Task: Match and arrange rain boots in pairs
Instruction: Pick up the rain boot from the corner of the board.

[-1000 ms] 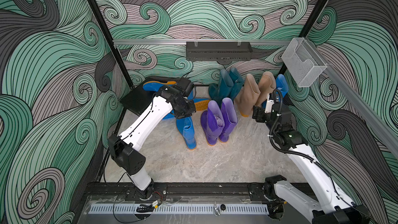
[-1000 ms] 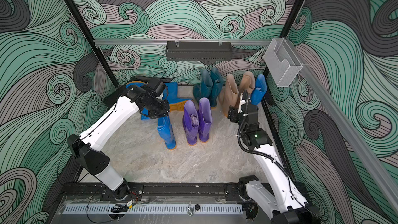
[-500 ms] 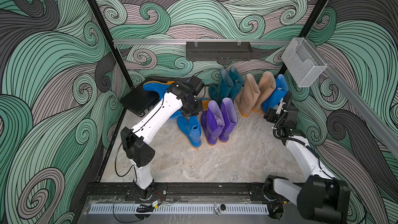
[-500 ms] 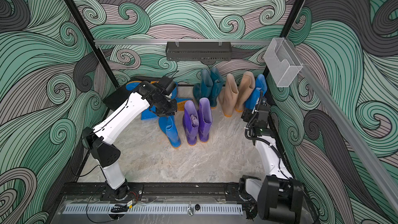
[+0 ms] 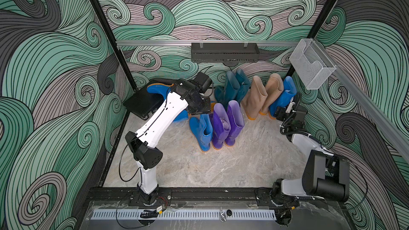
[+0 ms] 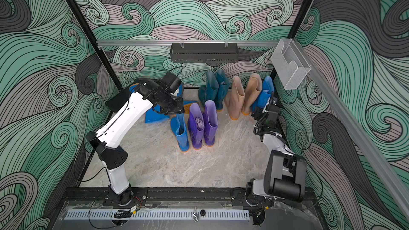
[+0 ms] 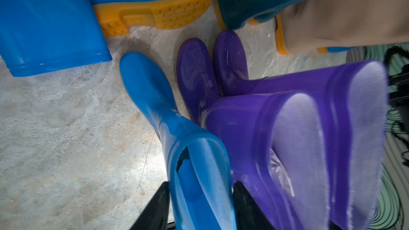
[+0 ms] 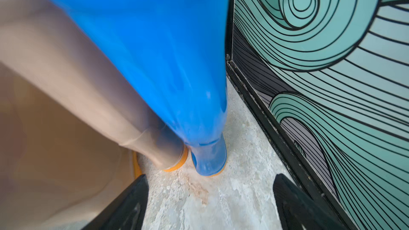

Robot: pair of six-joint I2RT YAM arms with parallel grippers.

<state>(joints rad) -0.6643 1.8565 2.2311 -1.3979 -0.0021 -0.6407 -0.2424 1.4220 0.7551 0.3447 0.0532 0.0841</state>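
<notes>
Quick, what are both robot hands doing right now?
Left gripper: around the blue boot's top; grip cannot be told.
Right gripper: open, empty.

A teal pair (image 5: 232,86), a beige pair (image 5: 262,95) and a leaning blue boot (image 5: 284,95) are lined up at the back. A purple pair (image 5: 228,123) is stood in front, touched by a second blue boot (image 5: 202,132). Two other blue boots (image 5: 158,88) are laid down leftward.
</notes>
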